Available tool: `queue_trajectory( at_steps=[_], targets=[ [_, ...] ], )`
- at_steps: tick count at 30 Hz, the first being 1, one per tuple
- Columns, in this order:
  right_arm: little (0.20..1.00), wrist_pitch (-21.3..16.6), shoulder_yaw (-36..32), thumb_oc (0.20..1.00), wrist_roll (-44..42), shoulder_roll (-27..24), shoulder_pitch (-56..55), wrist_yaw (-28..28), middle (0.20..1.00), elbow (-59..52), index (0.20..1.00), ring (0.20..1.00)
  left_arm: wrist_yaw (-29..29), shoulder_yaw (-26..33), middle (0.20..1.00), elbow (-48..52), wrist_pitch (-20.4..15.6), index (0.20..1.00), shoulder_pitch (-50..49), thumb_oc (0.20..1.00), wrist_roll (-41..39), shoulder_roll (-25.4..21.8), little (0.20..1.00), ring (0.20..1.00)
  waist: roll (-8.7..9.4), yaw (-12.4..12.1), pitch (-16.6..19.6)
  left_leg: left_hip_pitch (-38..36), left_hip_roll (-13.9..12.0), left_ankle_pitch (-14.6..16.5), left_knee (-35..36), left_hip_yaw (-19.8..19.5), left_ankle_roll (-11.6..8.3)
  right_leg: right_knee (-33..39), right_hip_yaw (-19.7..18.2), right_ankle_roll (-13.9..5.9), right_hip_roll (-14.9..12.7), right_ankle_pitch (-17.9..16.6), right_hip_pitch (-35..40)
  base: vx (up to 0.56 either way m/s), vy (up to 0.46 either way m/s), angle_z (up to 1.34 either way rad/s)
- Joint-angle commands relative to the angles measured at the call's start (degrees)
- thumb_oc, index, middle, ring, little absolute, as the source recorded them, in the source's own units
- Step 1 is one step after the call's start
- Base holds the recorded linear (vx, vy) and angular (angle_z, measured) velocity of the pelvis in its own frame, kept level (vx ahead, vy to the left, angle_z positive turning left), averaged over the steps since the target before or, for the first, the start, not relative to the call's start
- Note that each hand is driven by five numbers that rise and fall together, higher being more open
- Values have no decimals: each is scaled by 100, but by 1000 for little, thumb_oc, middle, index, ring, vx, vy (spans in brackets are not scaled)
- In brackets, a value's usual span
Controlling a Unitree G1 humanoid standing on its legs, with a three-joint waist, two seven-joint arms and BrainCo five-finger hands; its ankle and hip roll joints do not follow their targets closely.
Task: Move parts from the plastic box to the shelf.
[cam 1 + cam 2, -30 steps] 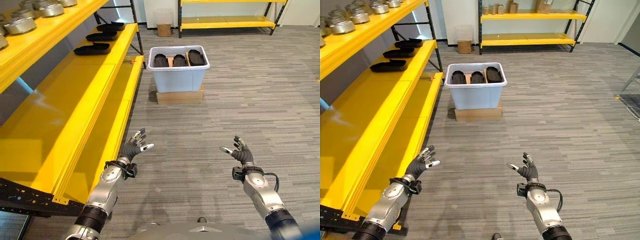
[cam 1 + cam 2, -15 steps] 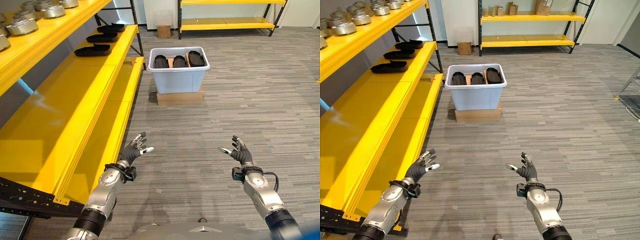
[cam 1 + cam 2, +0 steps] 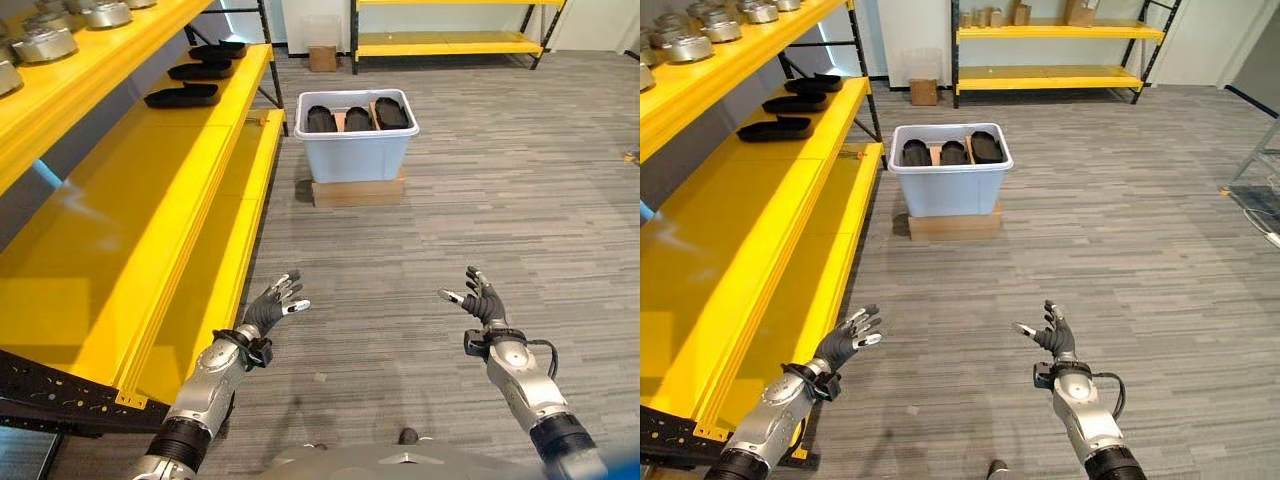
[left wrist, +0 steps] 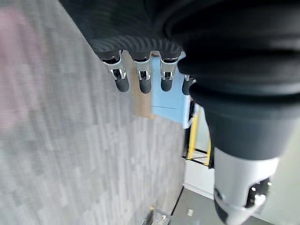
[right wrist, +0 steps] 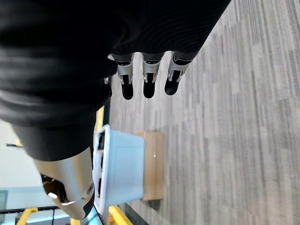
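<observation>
A pale blue plastic box point(image 3: 355, 150) stands on a flat cardboard base point(image 3: 358, 190) on the carpet ahead, holding three black parts point(image 3: 356, 118) side by side. Black parts point(image 3: 182, 96) also lie in a row on the yellow shelf point(image 3: 140, 190) along the left. My left hand point(image 3: 270, 311) hovers well above the floor beside the shelf's front edge, fingers spread and empty. My right hand point(image 3: 478, 304) is held out on the other side, equally open and empty. Both hands are well short of the box, which also appears past the fingers point(image 4: 140, 79) in the left wrist view.
Metal round parts point(image 3: 45, 42) sit on the upper shelf level at the left. A second yellow rack point(image 3: 450, 40) and a small cardboard box point(image 3: 322, 58) stand at the far wall. Grey carpet point(image 3: 480, 200) stretches between me and the box.
The whole view has shifted slightly as the camera moved. Both hands stay open, the left one a little lower and further right.
</observation>
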State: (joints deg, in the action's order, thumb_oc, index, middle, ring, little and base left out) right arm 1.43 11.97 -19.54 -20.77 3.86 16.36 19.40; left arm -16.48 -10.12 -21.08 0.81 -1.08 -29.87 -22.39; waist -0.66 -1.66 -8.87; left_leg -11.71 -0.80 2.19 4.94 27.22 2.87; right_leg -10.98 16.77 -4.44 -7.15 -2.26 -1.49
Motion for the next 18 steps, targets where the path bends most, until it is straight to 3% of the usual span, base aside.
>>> queue_trajectory(
  at_steps=[1,3,6,8,13,15,18],
  targets=[
    [1000,-307,-166,1000,-62,75,303,223,1000,-136,1000,1000,-170,-26,1000,265,-328,1000,69,1000,-29,-177,1000,1000,52,-183,-23,214,213,286,-382,-701,15,-593,540,-595,-494,-116,26,99,19,-26],
    [1000,-522,-206,1000,45,100,323,444,1000,-125,1000,1000,-25,-62,1000,351,-299,1000,105,1000,-29,-177,1000,1000,127,-178,-96,116,252,484,-442,-782,-54,217,523,-734,-661,-386,-32,123,-75,-24],
    [1000,-711,-183,1000,316,207,313,887,1000,-168,1000,1000,196,-229,1000,323,-408,1000,185,1000,-63,-181,1000,1000,213,-124,-184,99,274,618,-546,-842,-16,962,257,-844,-924,-1138,-239,191,-142,3],
    [1000,-723,-191,1000,299,290,312,1080,1000,-163,1000,1000,237,-337,1000,287,-507,1000,203,1000,-21,-210,1000,1000,183,-108,-219,18,181,767,-630,-905,-15,1129,154,-942,-1049,-1282,-331,399,-144,13],
    [1000,-698,-192,1000,342,186,351,1594,1000,-103,1000,1000,225,-468,1000,326,-541,1000,158,1000,51,-184,1000,1000,221,-19,-288,152,-78,801,-1156,-854,-50,1054,-39,-718,-869,-799,-134,449,-180,36],
    [1000,-607,-244,1000,387,57,376,1928,1000,-119,1000,1000,334,-464,1000,425,-514,1000,15,1000,-28,-160,1000,1000,214,-12,-192,114,-245,937,-1346,-802,-160,863,-15,-545,-679,-414,82,580,-135,45],
    [1000,-569,-307,1000,453,-67,426,2072,1000,-87,1000,1000,318,-451,1000,580,-531,1000,-131,1000,-162,-144,1000,1000,214,-22,-121,184,-397,1019,-1621,-767,-274,827,40,-336,-521,-171,219,420,-161,-17]
  ],
)
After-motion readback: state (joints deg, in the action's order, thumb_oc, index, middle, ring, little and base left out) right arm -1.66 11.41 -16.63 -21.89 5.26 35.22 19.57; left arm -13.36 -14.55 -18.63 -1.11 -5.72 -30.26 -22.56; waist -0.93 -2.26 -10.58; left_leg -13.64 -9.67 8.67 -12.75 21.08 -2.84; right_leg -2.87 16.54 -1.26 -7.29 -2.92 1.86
